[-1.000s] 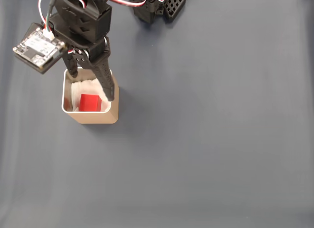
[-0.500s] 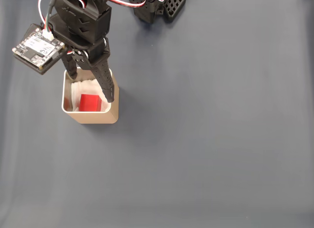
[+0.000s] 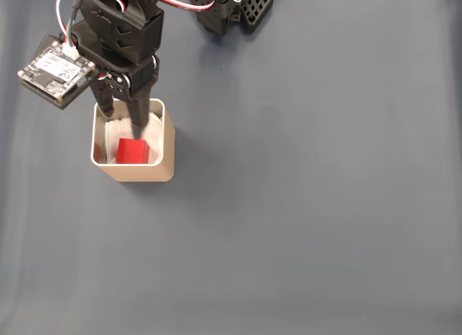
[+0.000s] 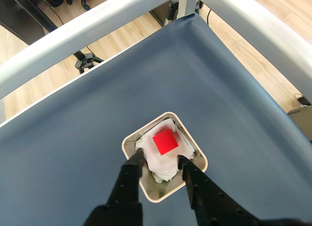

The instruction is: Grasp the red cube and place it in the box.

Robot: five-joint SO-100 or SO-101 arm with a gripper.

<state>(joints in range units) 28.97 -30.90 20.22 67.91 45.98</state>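
From my end, the change in the fixed view is in the fingers: half a second ago the long finger angled out over the box's right wall, and now it has swung in to hang nearly straight down over the opening. The gripper (image 3: pixel 123 122) has narrowed, though in the wrist view its jaws (image 4: pixel 160 161) are parted by a small gap with nothing between them. I read that as the release being over and the arm tidying up to leave.

The red cube (image 4: pixel 165 141) sits just ahead of the fingertips and below them, resting on the crumpled white paper lining (image 4: pixel 158 162) inside the box (image 4: pixel 197 153). It touches neither finger. In the fixed view the cube (image 3: pixel 133 150) lies towards the near side of the tin, just under the tip of the long finger, inside the beige rim (image 3: pixel 133 164).

By my judgement the placing is done; only a clean lift away is left
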